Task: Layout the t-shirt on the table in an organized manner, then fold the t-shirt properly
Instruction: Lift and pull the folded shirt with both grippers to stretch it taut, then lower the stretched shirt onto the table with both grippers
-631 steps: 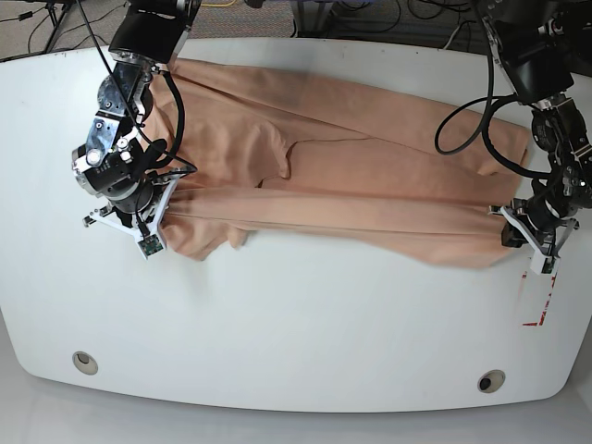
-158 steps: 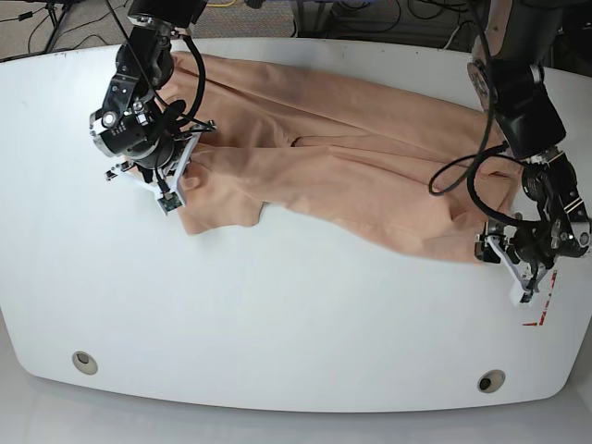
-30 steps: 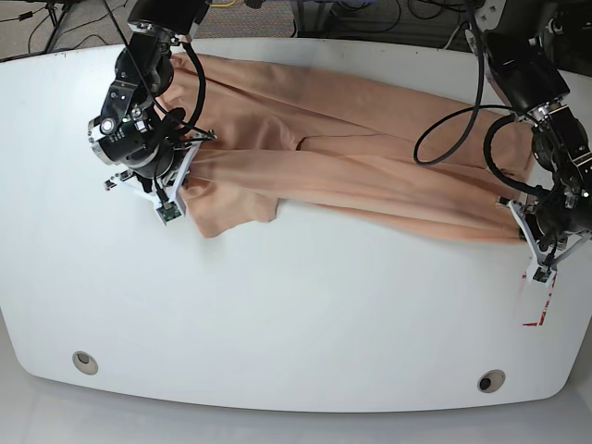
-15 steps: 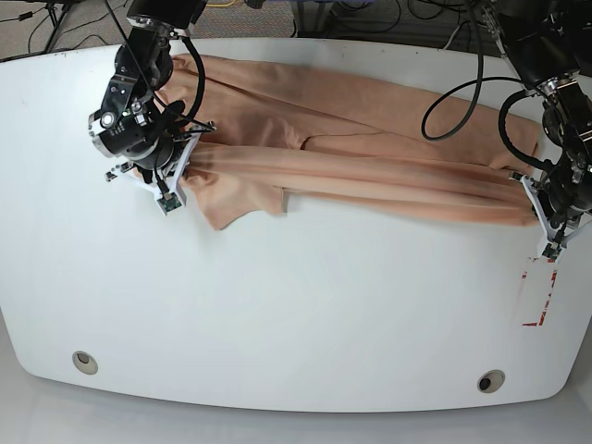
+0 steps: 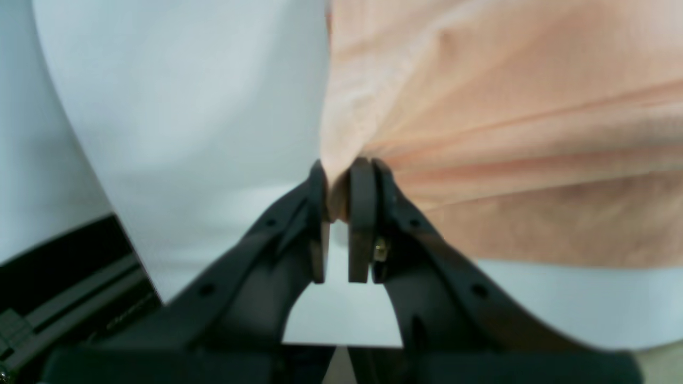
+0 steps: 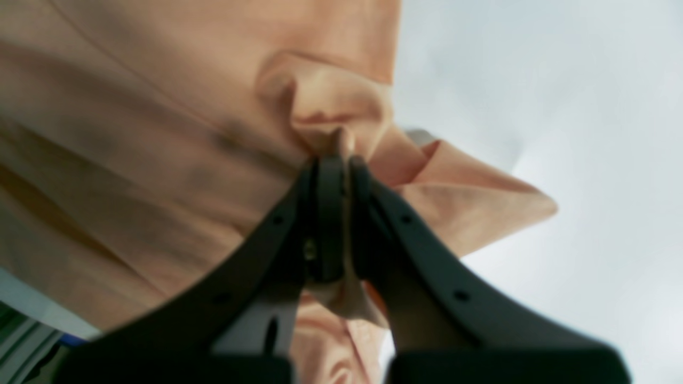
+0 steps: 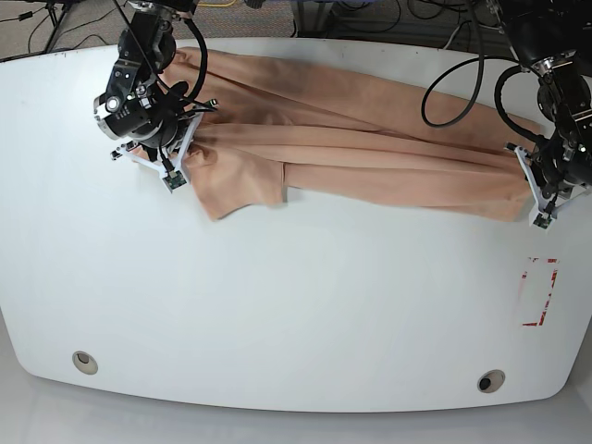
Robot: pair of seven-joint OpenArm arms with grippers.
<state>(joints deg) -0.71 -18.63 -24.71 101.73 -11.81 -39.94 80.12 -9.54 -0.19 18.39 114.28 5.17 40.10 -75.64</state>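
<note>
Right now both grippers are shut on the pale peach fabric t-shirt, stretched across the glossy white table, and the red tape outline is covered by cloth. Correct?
Not quite. The red tape outline is uncovered, on bare glossy white table just below the pale peach fabric t-shirt; the base view shows it. Left gripper and right gripper do pinch cloth.

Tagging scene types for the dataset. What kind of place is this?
Probably a robotics lab or test bench, not a home. A bare white table with red tape marks, loose cables on the floor behind it, and two arms holding a t-shirt between them.
</note>
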